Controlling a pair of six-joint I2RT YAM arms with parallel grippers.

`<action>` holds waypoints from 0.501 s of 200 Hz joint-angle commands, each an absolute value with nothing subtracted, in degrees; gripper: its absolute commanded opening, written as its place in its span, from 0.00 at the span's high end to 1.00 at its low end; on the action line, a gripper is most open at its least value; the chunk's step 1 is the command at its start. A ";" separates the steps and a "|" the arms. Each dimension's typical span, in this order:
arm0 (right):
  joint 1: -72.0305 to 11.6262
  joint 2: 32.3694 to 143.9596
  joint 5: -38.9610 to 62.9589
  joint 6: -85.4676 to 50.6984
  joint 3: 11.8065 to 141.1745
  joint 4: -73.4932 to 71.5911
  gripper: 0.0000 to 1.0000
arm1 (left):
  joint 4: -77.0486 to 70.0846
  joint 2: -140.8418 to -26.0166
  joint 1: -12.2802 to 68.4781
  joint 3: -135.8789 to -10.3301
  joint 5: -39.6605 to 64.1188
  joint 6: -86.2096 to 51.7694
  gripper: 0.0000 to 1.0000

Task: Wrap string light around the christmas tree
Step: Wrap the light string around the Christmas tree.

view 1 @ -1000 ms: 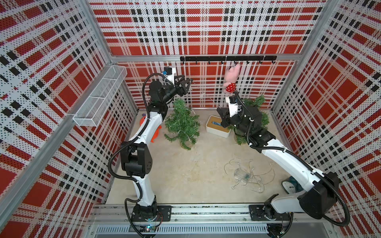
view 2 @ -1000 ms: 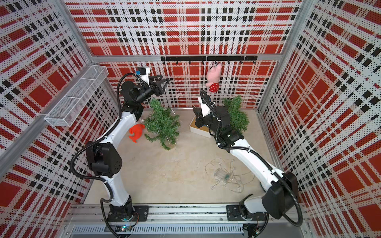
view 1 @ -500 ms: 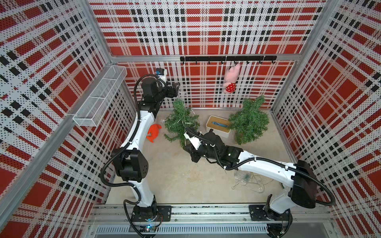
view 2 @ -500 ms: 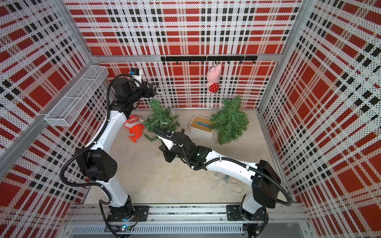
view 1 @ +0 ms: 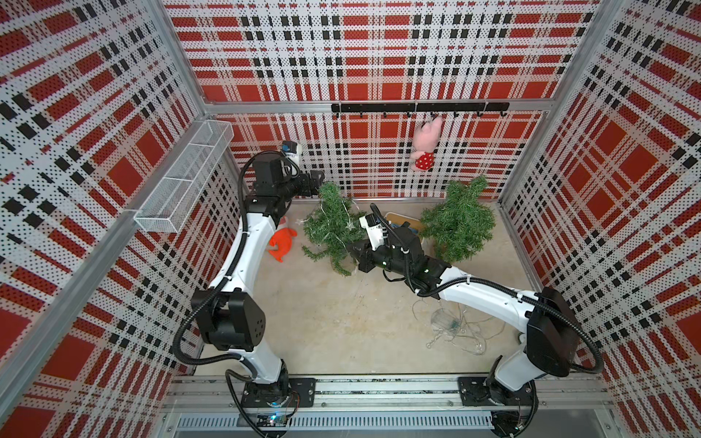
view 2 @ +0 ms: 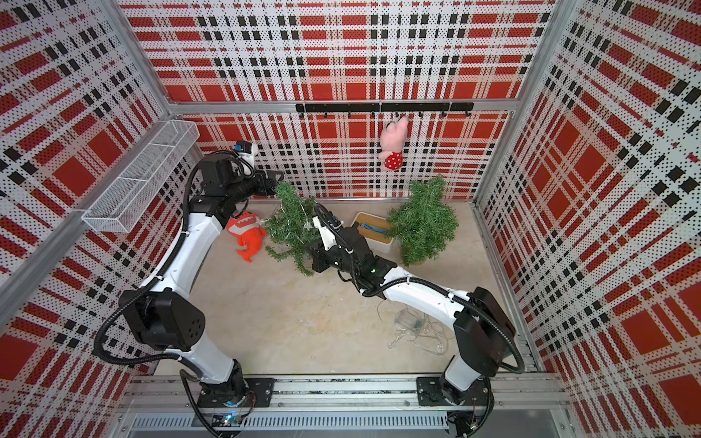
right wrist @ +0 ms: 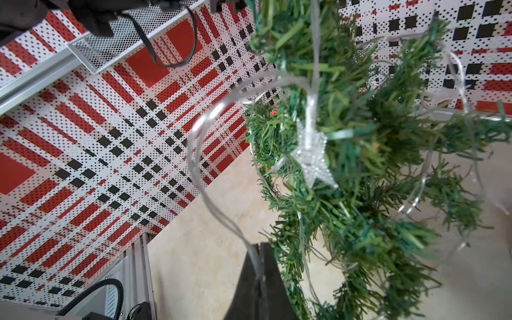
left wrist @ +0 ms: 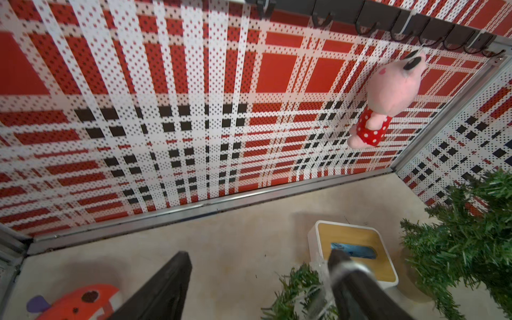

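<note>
Toward 11 o'clock on the tabletop point(view 1: 326, 314), counting the back wall as 12, a small green tree point(view 1: 332, 231) stands upright. Thin, clear string light point(right wrist: 198, 128) is looped loosely over its branches, and a clear star point(right wrist: 311, 160) hangs among them.

Left tool point(view 1: 316, 177) sits at the treetop with its jaws spread wide, gripping nothing. In the left wrist view a strand seems to lie across one finger point(left wrist: 349, 277). Right tool point(right wrist: 259, 250) is low at the tree's 4 o'clock side, its jaws pinched together on the wire.

Much of the string lies in a loose heap point(view 1: 453, 328) at 4 o'clock on the tabletop, beside the right arm. A second tree point(view 1: 459, 223), bare of lights, stands at 1 o'clock, with a box point(view 1: 404, 223) between the two trees. An orange plush point(view 1: 282, 242) lies at the lit tree's 9 o'clock.

The step in hand looks like carrying the pinched wire around the lower branches. To do it well:
- The right tool should swing wide of the needles and keep the strand lightly taut, so it settles into the branches rather than dragging them.
- The left tool would do best to steady the top, since a light tree like this could tip under a pull.
- Slack should feed freely from the heap, which looks ready to tangle.
</note>
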State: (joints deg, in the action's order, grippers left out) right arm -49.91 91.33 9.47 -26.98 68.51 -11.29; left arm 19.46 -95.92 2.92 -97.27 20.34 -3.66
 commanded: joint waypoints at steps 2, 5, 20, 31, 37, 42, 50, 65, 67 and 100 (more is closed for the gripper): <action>-50.47 92.01 10.50 -29.18 70.01 -15.52 1.00 | 18.48 -91.98 2.26 -95.02 26.86 -7.12 0.16; -50.41 92.28 10.47 -29.33 70.31 -15.56 1.00 | 18.05 -91.64 2.18 -94.70 27.57 -7.45 0.16; -50.02 93.44 10.24 -30.41 71.25 -16.43 1.00 | 17.75 -90.25 1.54 -93.84 29.36 -8.64 0.14; -50.01 94.01 10.73 -31.06 71.72 -17.36 1.00 | 19.22 -89.13 1.34 -93.35 27.40 -8.55 0.11; -50.01 94.32 11.17 -31.28 71.93 -17.71 1.00 | 20.88 -88.50 1.35 -93.18 25.00 -7.90 0.08; -49.97 94.55 11.60 -31.29 72.07 -17.86 1.00 | 22.50 -88.04 1.49 -93.16 21.84 -7.17 0.06; -50.00 94.72 12.01 -31.29 72.07 -17.86 1.00 | 25.70 -87.54 1.49 -93.25 18.58 -5.64 0.05; -49.92 94.79 11.89 -31.10 71.81 -17.29 1.00 | 29.89 -87.02 1.11 -92.78 17.49 -3.49 0.05; -49.86 94.76 11.81 -31.04 71.81 -17.20 1.00 | 30.28 -87.01 1.03 -92.70 17.80 -3.38 0.06; -49.31 94.76 12.38 -30.68 72.19 -16.54 1.00 | 30.85 -84.37 -0.50 -89.13 19.01 -5.84 0.09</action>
